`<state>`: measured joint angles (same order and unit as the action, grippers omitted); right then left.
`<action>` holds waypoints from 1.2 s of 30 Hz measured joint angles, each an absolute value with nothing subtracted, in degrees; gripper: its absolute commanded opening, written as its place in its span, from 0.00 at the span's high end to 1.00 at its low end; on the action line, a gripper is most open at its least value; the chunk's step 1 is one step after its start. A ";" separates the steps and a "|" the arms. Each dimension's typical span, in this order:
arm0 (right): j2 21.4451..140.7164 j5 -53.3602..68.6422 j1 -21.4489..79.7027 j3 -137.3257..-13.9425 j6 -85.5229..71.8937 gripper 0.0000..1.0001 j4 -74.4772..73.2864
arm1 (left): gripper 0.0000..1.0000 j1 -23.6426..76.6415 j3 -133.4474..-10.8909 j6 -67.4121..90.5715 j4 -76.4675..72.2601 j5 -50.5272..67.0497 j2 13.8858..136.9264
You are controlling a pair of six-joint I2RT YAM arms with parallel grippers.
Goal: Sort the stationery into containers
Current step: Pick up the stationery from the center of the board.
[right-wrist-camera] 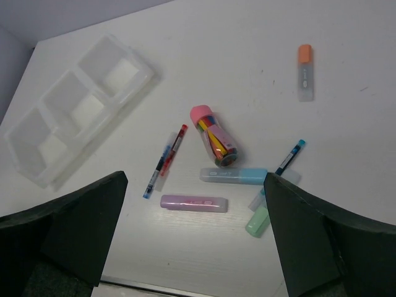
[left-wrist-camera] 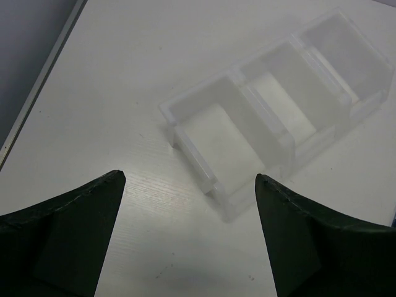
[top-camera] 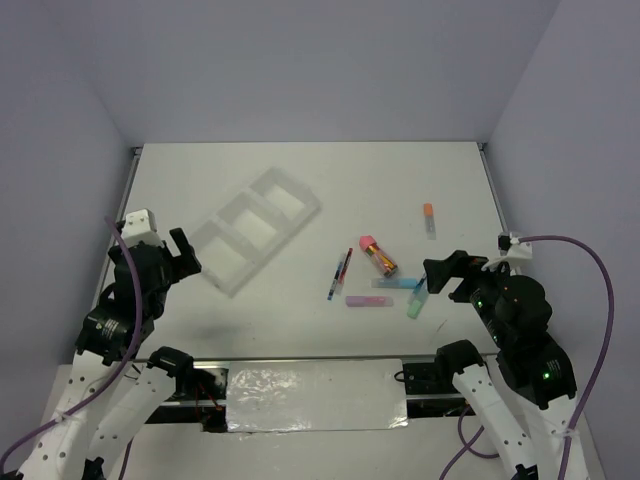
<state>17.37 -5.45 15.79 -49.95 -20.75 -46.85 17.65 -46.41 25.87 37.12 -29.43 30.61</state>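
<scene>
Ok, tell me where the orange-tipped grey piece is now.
In the top external view the orange-tipped grey piece lies alone on the right, farther back than the pink-capped cylinder and touching nothing.

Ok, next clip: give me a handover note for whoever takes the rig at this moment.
Left gripper: open, empty, facing the tray.
Right gripper: open, empty, above the table.
Tray: all three compartments empty.
Loose, right of it: pink-capped cylinder, red pen, blue pen, purple bar, blue bar, green bar; orange-tipped grey piece farther off.
Done: nothing sorted.
Left: every item.
</scene>
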 measured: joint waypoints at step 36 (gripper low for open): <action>103.55 -5.56 24.51 -64.45 -6.09 0.70 -26.17 | 0.01 17.65 -47.05 25.65 37.65 -28.93 35.46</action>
<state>103.55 -5.56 24.51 -64.45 -6.09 -26.17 17.65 -47.05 25.65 37.65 -28.93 35.46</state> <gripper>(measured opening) 0.541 0.993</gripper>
